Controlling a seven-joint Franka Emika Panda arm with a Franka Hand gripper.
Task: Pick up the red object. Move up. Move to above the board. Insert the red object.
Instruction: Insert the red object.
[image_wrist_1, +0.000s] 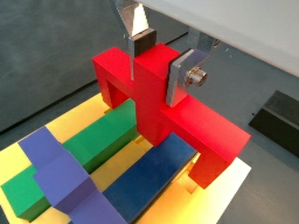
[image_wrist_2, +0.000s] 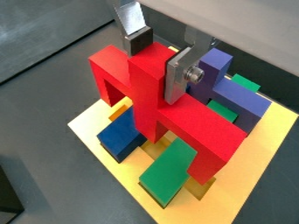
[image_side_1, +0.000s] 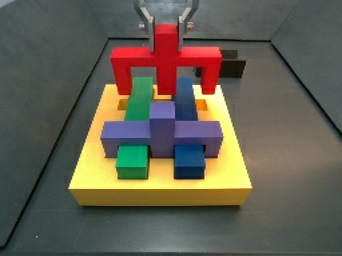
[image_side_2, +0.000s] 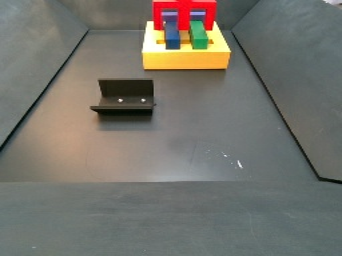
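Observation:
My gripper (image_wrist_1: 162, 59) is shut on the upright stem of the red object (image_wrist_1: 198, 127), a wide bar with two legs. It shows the same way in the other wrist view, gripper (image_wrist_2: 158, 59) on the red object (image_wrist_2: 193, 127). The piece sits over the far end of the yellow board (image_side_1: 160, 185), its legs straddling the green (image_side_1: 139, 100) and blue (image_side_1: 185, 104) blocks, low at the board's surface. I cannot tell if the legs touch it. A purple cross block (image_side_1: 163, 130) lies nearer on the board. In a side view the gripper (image_side_1: 164, 25) comes down from above.
A small black angled holder stands apart from the board and shows in a wrist view (image_wrist_1: 275, 122). The fixture (image_side_2: 124, 97) stands on the dark floor well away from the board (image_side_2: 187, 57). Dark walls enclose the floor.

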